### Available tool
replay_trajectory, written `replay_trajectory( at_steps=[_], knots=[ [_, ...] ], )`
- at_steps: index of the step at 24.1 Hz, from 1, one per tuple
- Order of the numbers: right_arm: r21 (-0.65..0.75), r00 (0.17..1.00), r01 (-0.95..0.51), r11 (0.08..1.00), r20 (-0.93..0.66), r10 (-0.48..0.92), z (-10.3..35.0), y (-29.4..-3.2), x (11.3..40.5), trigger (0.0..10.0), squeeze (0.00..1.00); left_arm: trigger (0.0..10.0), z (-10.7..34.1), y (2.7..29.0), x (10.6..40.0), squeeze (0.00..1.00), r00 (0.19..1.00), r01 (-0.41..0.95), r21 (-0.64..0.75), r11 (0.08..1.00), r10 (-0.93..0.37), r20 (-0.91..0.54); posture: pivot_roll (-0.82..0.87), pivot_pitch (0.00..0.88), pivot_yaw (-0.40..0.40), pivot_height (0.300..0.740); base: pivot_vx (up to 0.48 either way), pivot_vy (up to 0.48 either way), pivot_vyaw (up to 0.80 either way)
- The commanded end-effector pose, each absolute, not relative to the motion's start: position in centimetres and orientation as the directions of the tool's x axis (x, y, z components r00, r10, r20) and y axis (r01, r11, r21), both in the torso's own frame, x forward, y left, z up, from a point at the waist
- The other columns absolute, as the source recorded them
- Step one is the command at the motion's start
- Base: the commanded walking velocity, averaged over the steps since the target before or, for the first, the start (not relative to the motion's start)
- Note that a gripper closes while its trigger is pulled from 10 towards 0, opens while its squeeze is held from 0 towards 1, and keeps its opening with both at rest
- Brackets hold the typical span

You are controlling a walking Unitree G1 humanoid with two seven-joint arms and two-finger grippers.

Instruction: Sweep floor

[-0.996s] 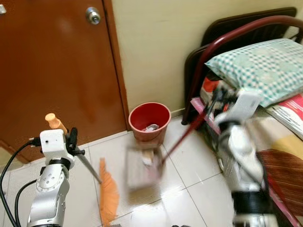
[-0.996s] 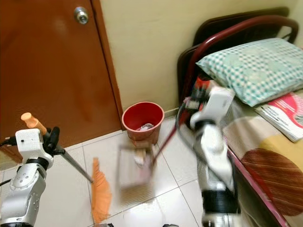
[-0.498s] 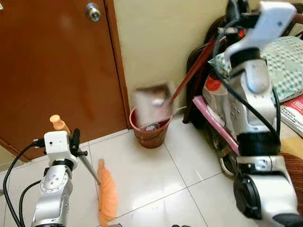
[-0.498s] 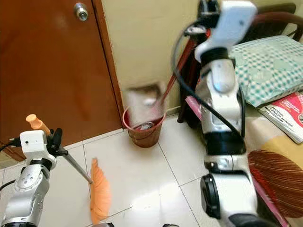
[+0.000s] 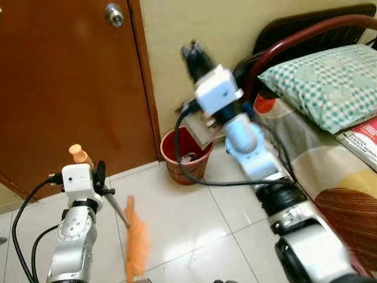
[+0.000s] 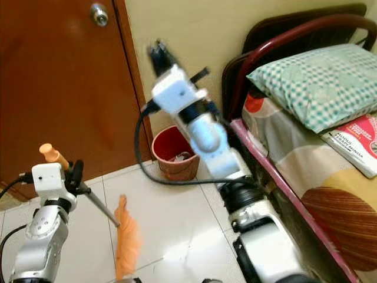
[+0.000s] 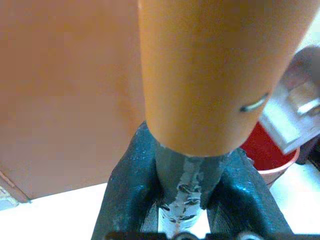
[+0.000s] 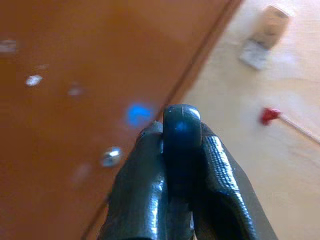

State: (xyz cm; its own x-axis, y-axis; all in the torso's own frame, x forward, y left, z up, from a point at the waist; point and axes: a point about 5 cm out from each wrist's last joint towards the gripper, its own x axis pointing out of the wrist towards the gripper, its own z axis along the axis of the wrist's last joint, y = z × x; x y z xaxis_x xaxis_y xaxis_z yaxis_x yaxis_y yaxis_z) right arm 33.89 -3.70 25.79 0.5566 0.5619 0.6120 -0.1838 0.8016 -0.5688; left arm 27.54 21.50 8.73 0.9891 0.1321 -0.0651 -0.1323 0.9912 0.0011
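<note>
The right gripper [image 5: 194, 54], clenched on a dustpan handle [image 8: 182, 132], tipped the dustpan [image 5: 200, 127] over the red bin [image 5: 187, 154] beside the door [image 5: 70, 88]. The left gripper [image 5: 97, 180] clasped the orange broom [image 5: 135, 247]. Tilting slowly above the bin's centre would likely avoid spills.

Brown door [image 5: 70, 88] with a knob [image 5: 114, 15] (closed) — a checked pillow [image 5: 321, 82] on the bed [image 5: 330, 177].
</note>
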Motion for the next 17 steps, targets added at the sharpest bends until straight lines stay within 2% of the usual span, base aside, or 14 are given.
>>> replay_trajectory(
  at_steps=[1,8,13,16,17],
  knots=[
    [-0.594,0.493,-0.167,0.787,0.641,0.588,26.4,-3.2,33.3,10.0,0.00,10.0,8.1,21.5,27.3,0.00,0.986,-0.137,-0.001,0.991,0.137,-0.094,0.09,0.117,0.022,0.740,0.000,0.000,0.00],
    [-0.641,0.491,-0.187,0.745,0.595,0.636,24.3,-2.7,32.9,10.0,0.00,10.0,8.1,21.2,27.4,0.00,0.987,-0.133,-0.002,0.991,0.133,-0.093,0.09,0.119,0.021,0.740,0.000,0.000,0.00],
    [-0.662,0.477,-0.128,0.738,0.612,0.631,24.6,-3.3,32.8,10.0,0.00,10.0,8.1,21.1,27.5,0.00,0.987,-0.130,-0.004,0.992,0.129,-0.091,0.09,0.118,0.024,0.740,0.000,0.000,0.00],
    [-0.625,0.462,-0.095,0.774,0.661,0.591,26.4,-4.1,33.0,10.0,0.00,10.0,8.3,21.1,27.6,0.00,0.988,-0.129,0.003,0.992,0.128,-0.083,0.10,0.113,0.024,0.740,0.000,0.000,0.00],
    [-0.563,0.475,-0.085,0.822,0.702,0.530,27.9,-4.9,33.3,10.0,0.00,10.0,8.3,21.3,27.7,0.00,0.988,-0.134,0.011,0.991,0.135,-0.080,0.10,0.112,0.024,0.740,0.000,0.000,0.00]
  ],
)
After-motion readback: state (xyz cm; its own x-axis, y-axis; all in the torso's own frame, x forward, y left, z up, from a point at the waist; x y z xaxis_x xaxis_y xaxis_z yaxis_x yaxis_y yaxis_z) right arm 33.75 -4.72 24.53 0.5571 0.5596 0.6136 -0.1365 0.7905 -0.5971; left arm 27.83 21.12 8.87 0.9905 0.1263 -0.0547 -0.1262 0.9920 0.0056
